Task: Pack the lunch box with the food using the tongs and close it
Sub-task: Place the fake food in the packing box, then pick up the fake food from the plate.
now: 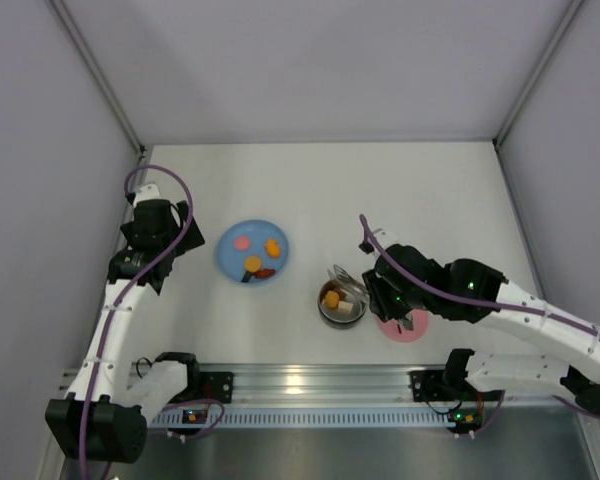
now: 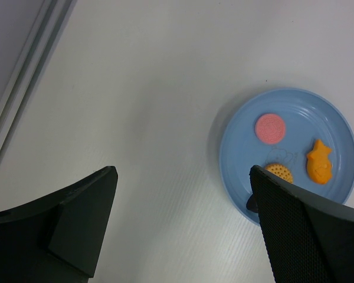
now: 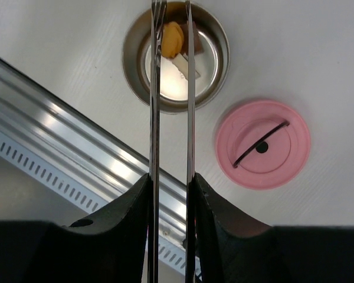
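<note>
The steel lunch box (image 3: 221, 35) stands open near the table's front edge, with an orange piece (image 3: 173, 38) and a white piece (image 3: 183, 65) of food inside. Its pink lid (image 3: 264, 144) lies flat on the table to its right, handle up. My right gripper (image 3: 171, 180) is shut on the tongs (image 3: 155, 118), whose tips reach over the bowl, slightly apart, above the food. More food lies on the blue plate (image 2: 242, 147): a pink round (image 2: 270, 127), an orange fish (image 2: 320, 161), a yellow cracker (image 2: 279, 172). My left gripper (image 2: 183, 171) hangs open left of the plate, holding nothing.
An aluminium rail (image 3: 76, 147) runs along the table's near edge just below the lunch box (image 1: 342, 304). White walls enclose the left, back and right sides. The right arm (image 1: 480, 290) lies partly over the lid (image 1: 405, 328).
</note>
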`<action>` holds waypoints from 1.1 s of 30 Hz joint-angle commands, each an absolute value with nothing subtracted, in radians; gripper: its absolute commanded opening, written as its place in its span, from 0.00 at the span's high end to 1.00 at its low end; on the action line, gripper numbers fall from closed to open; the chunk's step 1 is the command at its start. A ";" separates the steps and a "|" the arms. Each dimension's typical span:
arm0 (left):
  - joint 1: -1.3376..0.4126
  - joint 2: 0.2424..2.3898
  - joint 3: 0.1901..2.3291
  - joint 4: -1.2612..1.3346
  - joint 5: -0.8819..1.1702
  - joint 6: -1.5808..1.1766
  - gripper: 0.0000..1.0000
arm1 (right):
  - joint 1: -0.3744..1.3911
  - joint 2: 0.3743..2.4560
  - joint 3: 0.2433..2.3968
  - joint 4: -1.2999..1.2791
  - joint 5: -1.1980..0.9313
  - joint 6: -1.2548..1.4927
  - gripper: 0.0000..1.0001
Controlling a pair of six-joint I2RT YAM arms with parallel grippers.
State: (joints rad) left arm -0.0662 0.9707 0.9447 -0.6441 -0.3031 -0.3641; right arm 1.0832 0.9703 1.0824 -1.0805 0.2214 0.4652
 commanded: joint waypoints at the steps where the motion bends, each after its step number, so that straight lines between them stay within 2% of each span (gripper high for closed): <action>1: -0.069 0.954 0.974 -0.609 -0.301 -0.353 0.01 | 1.072 1.017 1.186 -0.962 0.216 0.434 0.68; 9: -0.071 0.959 0.973 -0.611 -0.304 -0.354 0.01 | 1.072 1.305 1.368 -0.827 0.203 0.356 0.67; 17: -0.074 0.962 0.971 -0.609 -0.308 -0.354 0.01 | 1.068 1.600 1.563 -0.782 0.248 0.318 0.61; 22: -0.077 0.963 0.971 -0.609 -0.310 -0.354 0.01 | 1.062 1.673 1.600 -0.762 0.253 0.319 0.54; 33: -0.077 0.966 0.971 -0.609 -0.308 -0.353 0.01 | 1.016 1.732 1.588 -0.712 0.233 0.333 0.55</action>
State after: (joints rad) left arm -0.0738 0.9710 0.9447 -0.6437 -0.3038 -0.3641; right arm 1.0348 1.7241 1.5448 -0.8082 0.2268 0.3332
